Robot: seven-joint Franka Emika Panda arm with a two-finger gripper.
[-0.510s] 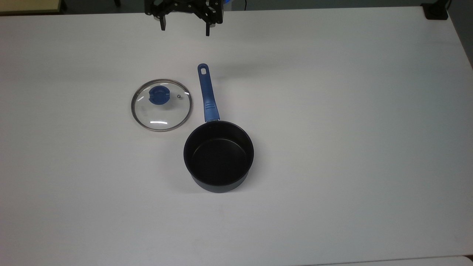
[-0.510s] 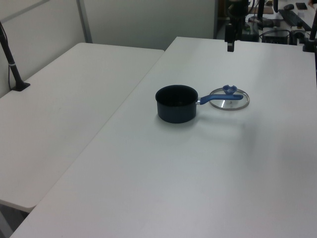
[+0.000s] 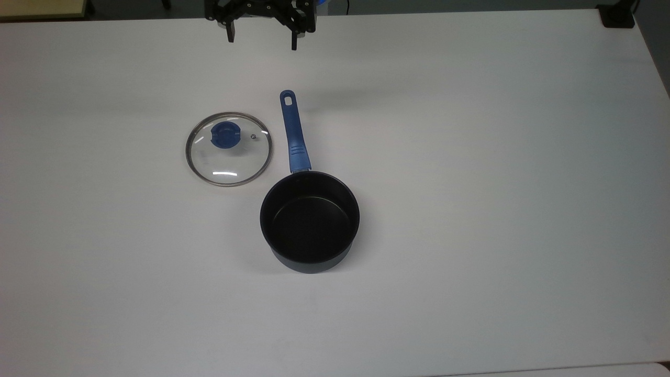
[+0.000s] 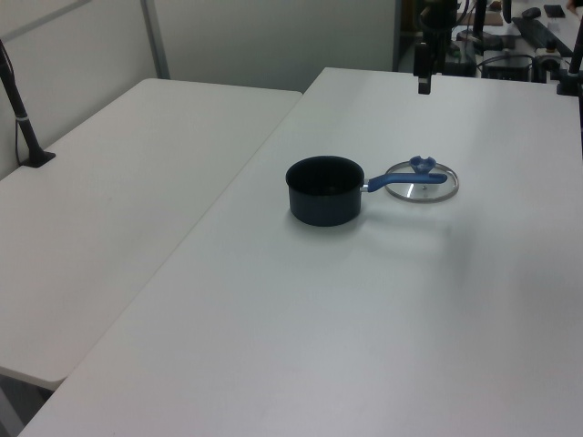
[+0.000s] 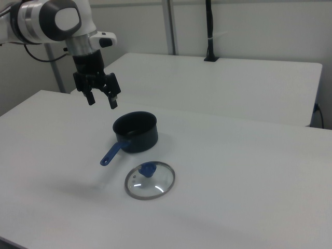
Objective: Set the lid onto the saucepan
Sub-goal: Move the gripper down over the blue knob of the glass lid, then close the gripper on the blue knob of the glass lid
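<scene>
The lid lies flat on the white table, a clear glass disc with a metal rim and a blue knob; it also shows in the right view and the left view. Just to its right in the top view stands the saucepan, black inside, its long blue handle pointing toward the top view's upper edge. The saucepan is empty. My gripper hangs open, high above the table and beyond the handle's end, holding nothing.
The white table spreads wide on all sides of the pan. A second white table adjoins it in the left view. A black post stands on the far table in the right view.
</scene>
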